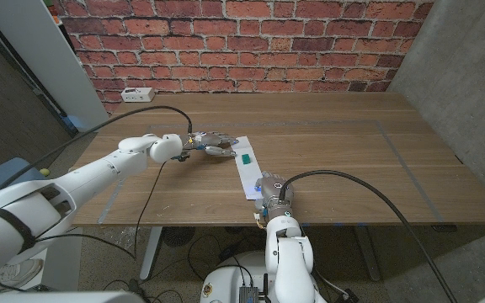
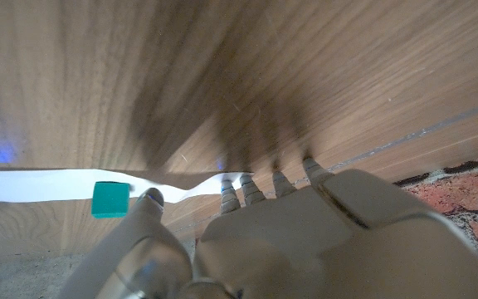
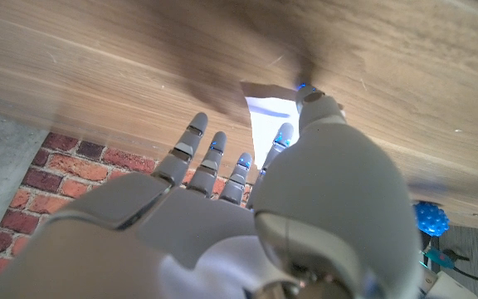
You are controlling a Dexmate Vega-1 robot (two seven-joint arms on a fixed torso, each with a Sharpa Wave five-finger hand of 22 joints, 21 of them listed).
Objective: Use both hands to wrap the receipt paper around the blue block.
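A white strip of receipt paper (image 1: 248, 171) lies on the wooden table (image 1: 343, 151), running from far to near. A small blue-green block (image 1: 247, 156) sits on it, toward its far half. My left hand (image 1: 209, 145) reaches in from the left at the strip's far end. Its fingertips (image 2: 230, 192) touch the slightly curled end of the paper (image 2: 48, 184), and the thumb lies close beside the block (image 2: 110, 199). My right hand (image 1: 272, 189) stands at the strip's near end with fingers spread, one fingertip (image 3: 315, 103) at the paper (image 3: 270, 115) corner. Neither hand holds anything.
A white power strip (image 1: 138, 93) lies at the table's far left near the brick wall. Tape lines mark the tabletop to the right (image 1: 402, 164). The table's front edge runs just behind my right hand.
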